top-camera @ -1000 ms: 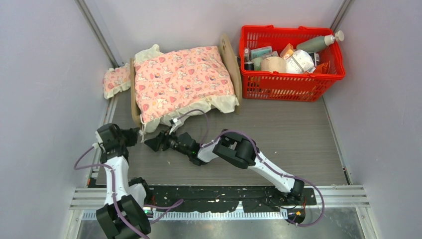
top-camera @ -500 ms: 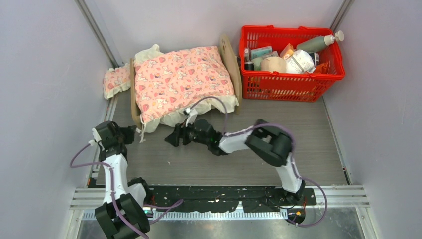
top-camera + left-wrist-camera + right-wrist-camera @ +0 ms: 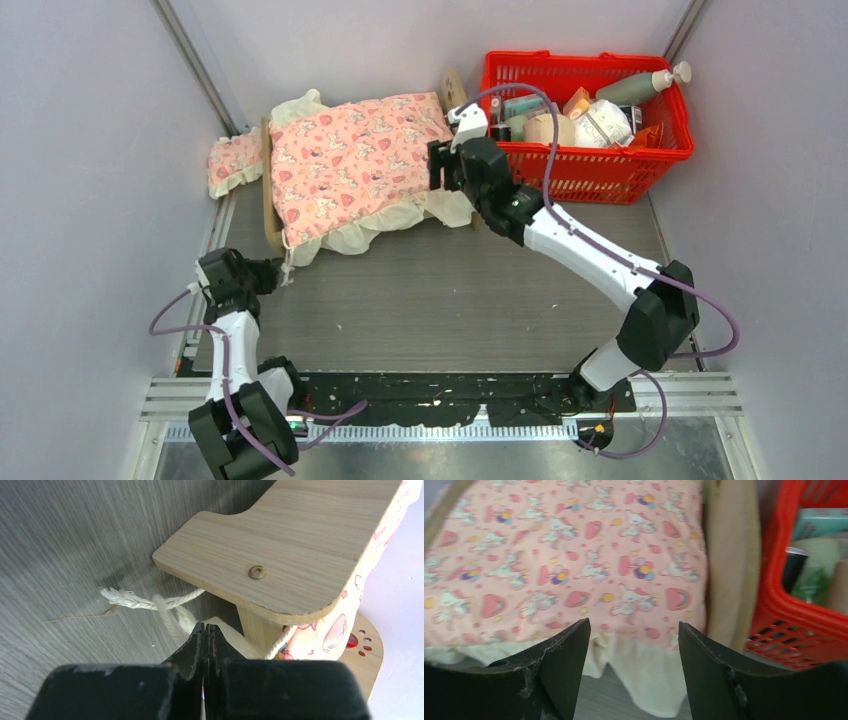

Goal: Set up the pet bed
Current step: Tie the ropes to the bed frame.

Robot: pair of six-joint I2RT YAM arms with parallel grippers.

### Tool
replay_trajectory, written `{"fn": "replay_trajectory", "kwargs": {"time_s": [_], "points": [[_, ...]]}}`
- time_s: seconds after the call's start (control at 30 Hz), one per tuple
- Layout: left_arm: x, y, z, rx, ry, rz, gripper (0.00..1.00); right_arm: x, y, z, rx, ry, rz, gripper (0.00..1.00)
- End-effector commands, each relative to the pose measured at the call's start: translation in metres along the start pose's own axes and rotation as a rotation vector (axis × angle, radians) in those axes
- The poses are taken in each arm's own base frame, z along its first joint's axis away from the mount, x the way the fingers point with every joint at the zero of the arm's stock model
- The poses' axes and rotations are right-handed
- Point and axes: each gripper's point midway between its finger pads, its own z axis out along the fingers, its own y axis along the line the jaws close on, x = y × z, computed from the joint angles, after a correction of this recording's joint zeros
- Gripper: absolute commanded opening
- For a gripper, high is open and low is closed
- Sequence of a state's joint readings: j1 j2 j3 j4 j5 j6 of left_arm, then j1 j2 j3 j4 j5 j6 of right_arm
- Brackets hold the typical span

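Observation:
The pet bed (image 3: 267, 215) stands at the back left of the floor, its arched headboard (image 3: 455, 85) toward the red basket. A pink patterned blanket (image 3: 365, 160) with a cream frill covers it and hides the mattress. My right gripper (image 3: 438, 165) hovers open over the blanket's headboard end. In the right wrist view its gripper (image 3: 634, 625) frames the frill (image 3: 649, 675), touching nothing, with the headboard (image 3: 729, 580) to the right. My left gripper (image 3: 272, 272) is shut low at the foot of the bed. In the left wrist view the gripper (image 3: 205, 626) meets a white knotted rope (image 3: 150, 600) under the footboard (image 3: 280, 545).
A small pink frilled pillow (image 3: 233, 163) lies on the floor left of the bed, against the wall. The red basket (image 3: 585, 170), full of bottles and packets, stands at the back right beside the headboard. Grey walls close in on both sides.
My right arm has swung from the floor in front of the bed up and right to the headboard end, jaws still open. The left arm has barely moved.

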State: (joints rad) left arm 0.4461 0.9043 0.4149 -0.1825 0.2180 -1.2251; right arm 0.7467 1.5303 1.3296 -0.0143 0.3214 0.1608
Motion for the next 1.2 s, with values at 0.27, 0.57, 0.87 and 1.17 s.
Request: {"fn": "replay_trajectory", "kwargs": {"time_s": [0.27,0.57,0.87,1.17], "points": [[0.014,-0.039,-0.010,0.140,0.062,0.060,0.00,0.034,-0.111,-0.003,0.336,0.225,-0.160,0.70],[0.015,-0.046,-0.018,0.169,0.059,0.061,0.00,0.057,-0.131,0.019,0.279,0.212,-0.150,0.68],[0.018,-0.040,-0.018,0.156,0.057,0.068,0.00,0.082,-0.116,0.056,0.078,0.166,-0.109,0.40],[0.019,-0.038,-0.038,0.156,0.023,0.046,0.00,0.066,-0.095,0.015,-0.142,0.081,-0.283,0.05]]}}
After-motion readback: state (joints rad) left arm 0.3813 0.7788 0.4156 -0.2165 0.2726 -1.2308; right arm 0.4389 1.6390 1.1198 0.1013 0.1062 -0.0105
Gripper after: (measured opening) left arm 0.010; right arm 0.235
